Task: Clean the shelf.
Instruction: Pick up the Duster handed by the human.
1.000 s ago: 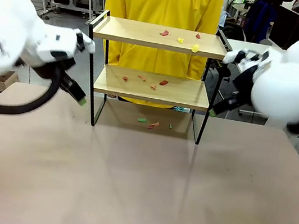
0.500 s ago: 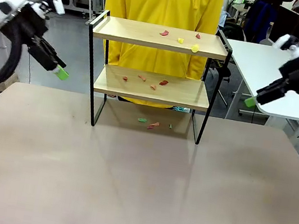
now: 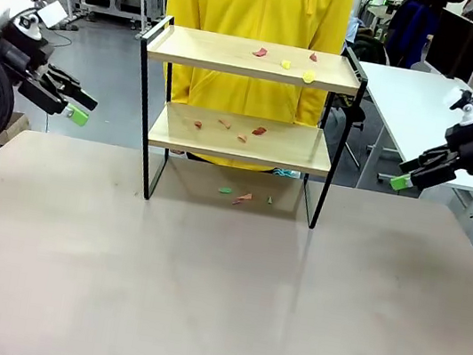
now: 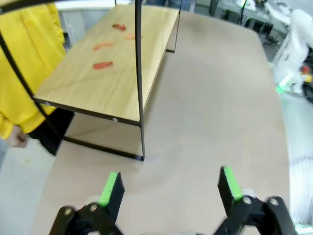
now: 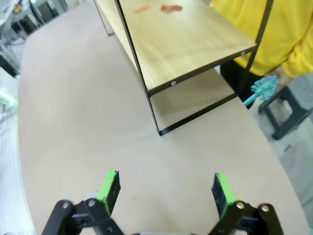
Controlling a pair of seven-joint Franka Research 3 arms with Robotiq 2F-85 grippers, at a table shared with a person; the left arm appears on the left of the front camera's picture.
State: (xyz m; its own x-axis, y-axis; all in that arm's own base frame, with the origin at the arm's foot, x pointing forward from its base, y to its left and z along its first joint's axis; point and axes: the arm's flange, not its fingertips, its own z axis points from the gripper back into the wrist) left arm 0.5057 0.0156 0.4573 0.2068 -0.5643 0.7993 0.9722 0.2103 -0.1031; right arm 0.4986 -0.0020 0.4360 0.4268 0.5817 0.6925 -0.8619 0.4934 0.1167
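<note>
Currently left end effector [image 3: 79,109] open at 9 o'clock of shelf [image 3: 220,53], right end effector [image 3: 406,175] open at 3; yellow-clad person [image 3: 260,1] behind at 12.

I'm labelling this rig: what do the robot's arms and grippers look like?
Both arms are white. The left gripper and right gripper are black, with bright green pads on their fingers. A thick black cable loops from the left arm.

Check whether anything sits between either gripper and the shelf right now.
Nothing visible does. The left gripper hangs open off the left end of the shelf, and the right gripper hangs open off its right end, with only air between.
</note>
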